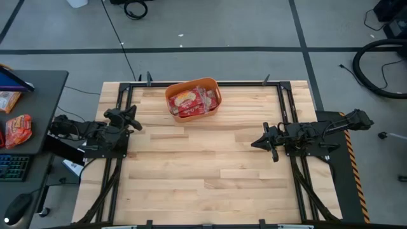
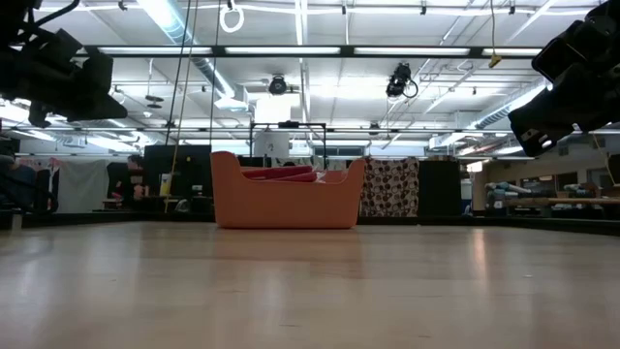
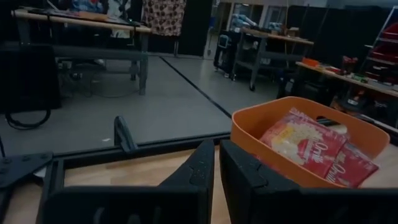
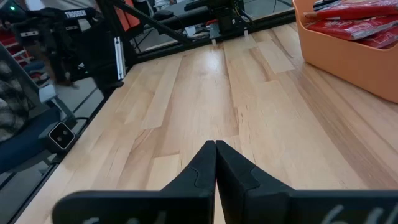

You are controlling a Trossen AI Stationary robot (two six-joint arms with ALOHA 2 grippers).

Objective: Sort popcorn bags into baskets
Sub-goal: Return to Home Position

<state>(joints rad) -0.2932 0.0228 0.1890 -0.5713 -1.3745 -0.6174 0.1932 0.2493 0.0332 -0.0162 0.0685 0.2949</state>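
Note:
The orange basket (image 1: pixel 193 97) stands on its base on the table at the far middle, with several red popcorn bags (image 1: pixel 191 102) lying inside it. It also shows in the low view (image 2: pixel 287 192), in the left wrist view (image 3: pixel 298 143) and in the right wrist view (image 4: pixel 348 50). My left gripper (image 1: pixel 135 121) is shut and empty at the table's left side, left of the basket. My right gripper (image 1: pixel 257 142) is shut and empty at the table's right side, above the bare wood.
A dark side table (image 1: pixel 25 114) left of the work table holds orange-red snack packets (image 1: pixel 18 130) and a keyboard (image 1: pixel 13 168). Black frame rails (image 1: pixel 203 83) run along the table's far edge and both sides. Bare wood (image 1: pixel 203 172) lies between the arms and toward the near edge.

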